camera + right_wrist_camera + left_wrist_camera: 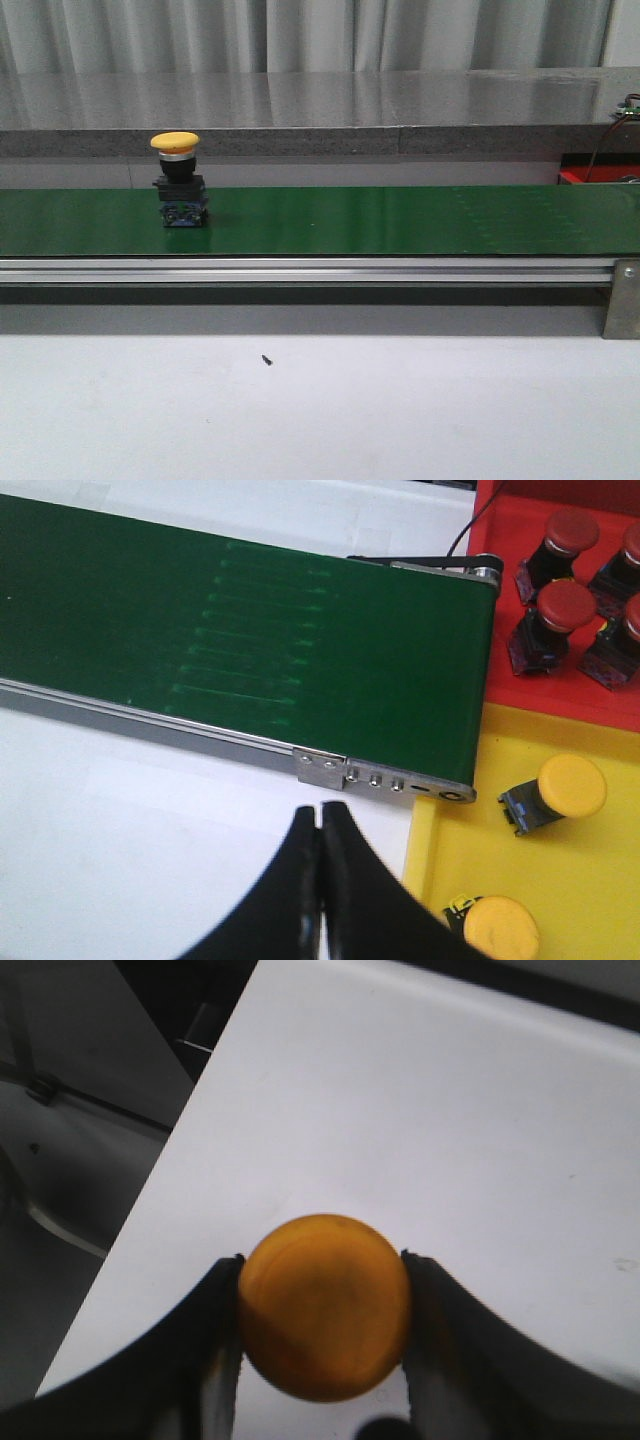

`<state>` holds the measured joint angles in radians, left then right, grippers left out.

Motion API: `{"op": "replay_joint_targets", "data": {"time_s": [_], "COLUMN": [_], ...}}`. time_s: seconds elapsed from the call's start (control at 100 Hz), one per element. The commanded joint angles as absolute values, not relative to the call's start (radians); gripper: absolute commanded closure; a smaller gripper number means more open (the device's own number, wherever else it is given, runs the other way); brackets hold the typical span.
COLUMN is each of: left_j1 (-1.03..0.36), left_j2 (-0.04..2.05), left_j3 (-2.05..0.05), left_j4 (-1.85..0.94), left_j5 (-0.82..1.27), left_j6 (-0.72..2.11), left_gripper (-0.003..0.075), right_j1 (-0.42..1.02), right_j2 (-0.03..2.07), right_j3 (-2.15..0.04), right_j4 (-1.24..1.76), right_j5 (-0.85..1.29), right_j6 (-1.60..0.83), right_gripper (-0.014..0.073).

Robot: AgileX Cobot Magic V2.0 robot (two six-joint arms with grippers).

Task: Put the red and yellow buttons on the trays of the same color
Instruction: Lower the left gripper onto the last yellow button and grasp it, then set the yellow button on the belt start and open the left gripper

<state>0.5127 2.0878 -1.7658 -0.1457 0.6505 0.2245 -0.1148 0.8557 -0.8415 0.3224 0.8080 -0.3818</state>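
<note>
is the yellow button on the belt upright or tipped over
Upright: in the front view the yellow button stands on its base block on the green belt, cap on top.

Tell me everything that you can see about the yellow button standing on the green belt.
The yellow button stands upright on the green conveyor belt, toward its left part. It has a rounded, mushroom-shaped yellow cap, a silver collar under it, a black body and a darker base block with bluish parts. It looks like plastic. Only the belt touches it; no gripper shows near it in the front view.
</note>
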Motion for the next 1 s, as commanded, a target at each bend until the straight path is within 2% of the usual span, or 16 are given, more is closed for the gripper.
{"op": "replay_joint_targets", "data": {"time_s": [0.0,0.24,0.57,0.81,0.99], "left_j1": [0.504,0.431,0.307,0.246,0.212], "left_j2": [1.950,1.781,1.553,1.525,1.537], "left_j3": [-1.799,-1.759,-1.482,-1.317,-1.276], "left_j4": [-0.204,-0.260,-0.269,-0.328,-0.328], "left_j5": [0.673,0.800,0.784,0.702,0.660], "left_j6": [0.226,0.296,0.315,0.360,0.362], "left_gripper": [0.0606,0.0606,0.0606,0.0606,0.0606], "right_j1": [-0.113,-0.113,-0.113,-0.113,-0.113], "right_j2": [0.845,0.845,0.845,0.845,0.845], "right_j3": [-0.865,-0.865,-0.865,-0.865,-0.865], "right_j4": [0.335,0.336,0.336,0.339,0.352], "right_j5": [0.749,0.750,0.750,0.750,0.751], "right_j6": [-0.387,-0.387,-0.387,-0.387,-0.387], "right_gripper": [0.0662,0.0662,0.0662,0.0662,0.0662]}}
